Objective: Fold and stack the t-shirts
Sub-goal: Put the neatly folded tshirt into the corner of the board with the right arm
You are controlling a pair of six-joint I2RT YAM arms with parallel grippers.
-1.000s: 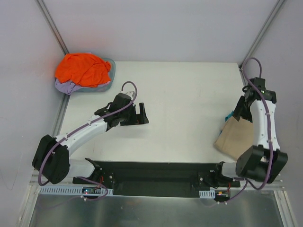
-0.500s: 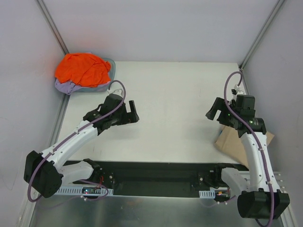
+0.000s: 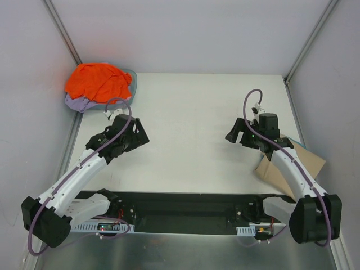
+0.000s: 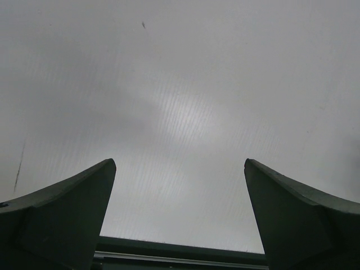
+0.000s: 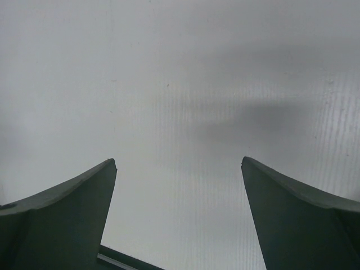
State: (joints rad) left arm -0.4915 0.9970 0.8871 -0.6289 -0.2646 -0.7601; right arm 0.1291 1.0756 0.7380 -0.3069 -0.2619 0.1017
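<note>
Jaws of left arm [image 3: 84, 167] and right arm [image 3: 284, 163] spread wide, empty, over white tabletop [image 3: 197, 107]. Crumpled bright orange t-shirt [image 3: 98, 81], atop pale lavender t-shirt [image 3: 76, 103], awaits folding far-left; folded tan t-shirt [image 3: 309, 160] begins the stack, right.

— Where is room lying open?
— The table's [image 3: 191, 107] middle is stretching bare between the left gripper [image 3: 139, 134] and the right gripper [image 3: 232, 135], both spreading their fingers wide.
— What is crowding the edges?
— The orange t-shirt [image 3: 98, 82] is heaping in the basin [image 3: 134, 79] at the far-left corner. The tan t-shirt [image 3: 309, 162] is lying under the right arm.
</note>
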